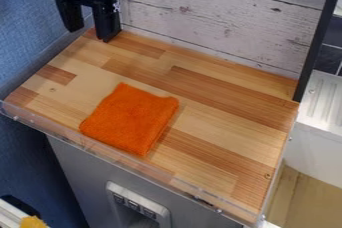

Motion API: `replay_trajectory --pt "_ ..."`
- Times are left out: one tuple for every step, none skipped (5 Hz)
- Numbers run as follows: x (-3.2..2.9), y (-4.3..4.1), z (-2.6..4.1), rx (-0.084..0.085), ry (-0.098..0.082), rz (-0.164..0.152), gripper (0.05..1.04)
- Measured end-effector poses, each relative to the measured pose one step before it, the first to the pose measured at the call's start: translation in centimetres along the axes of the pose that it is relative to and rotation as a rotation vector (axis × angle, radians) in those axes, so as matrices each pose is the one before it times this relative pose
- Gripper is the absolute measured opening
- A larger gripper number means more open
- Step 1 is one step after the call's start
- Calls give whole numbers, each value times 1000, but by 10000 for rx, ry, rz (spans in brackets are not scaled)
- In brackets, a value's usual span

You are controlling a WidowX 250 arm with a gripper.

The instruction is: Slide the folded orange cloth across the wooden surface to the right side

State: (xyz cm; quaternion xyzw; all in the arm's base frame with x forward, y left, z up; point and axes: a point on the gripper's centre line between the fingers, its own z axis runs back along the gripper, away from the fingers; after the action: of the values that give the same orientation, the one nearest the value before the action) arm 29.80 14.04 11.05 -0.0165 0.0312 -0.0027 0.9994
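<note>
My end effector (89, 34) hangs at the table's far corner, its two fingers apart with a gap between them and nothing held. The orange cloth (131, 119) lies flat on the wood-topped table (227, 103), well apart from me, toward the camera and a little to the camera's right. It looks folded into a rough square, its corners slightly uneven. As things stand, I judge the cloth is laid out neatly enough, with no contact made and no grip on it. Just behind me and to the camera's right rises the white plank wall (220, 27), which limits my room on that side; the blue wall (30, 32) is close on the other. Ahead, the cloth's near side sits close to the clear plastic lip (107, 151). The widest stretch of wood runs from me past the cloth toward the black post (316, 42).
</note>
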Motion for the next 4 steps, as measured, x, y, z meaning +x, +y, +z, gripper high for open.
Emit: replay_trajectory --pt "-310 -832 -901 -48 197 872 999" --pt "-433 -1883 395 43 -114 1314 999" --pt "-325 -1414 64 64 -379 1546 999" --pt "-249 -1356 -48 66 -258 1458 999"
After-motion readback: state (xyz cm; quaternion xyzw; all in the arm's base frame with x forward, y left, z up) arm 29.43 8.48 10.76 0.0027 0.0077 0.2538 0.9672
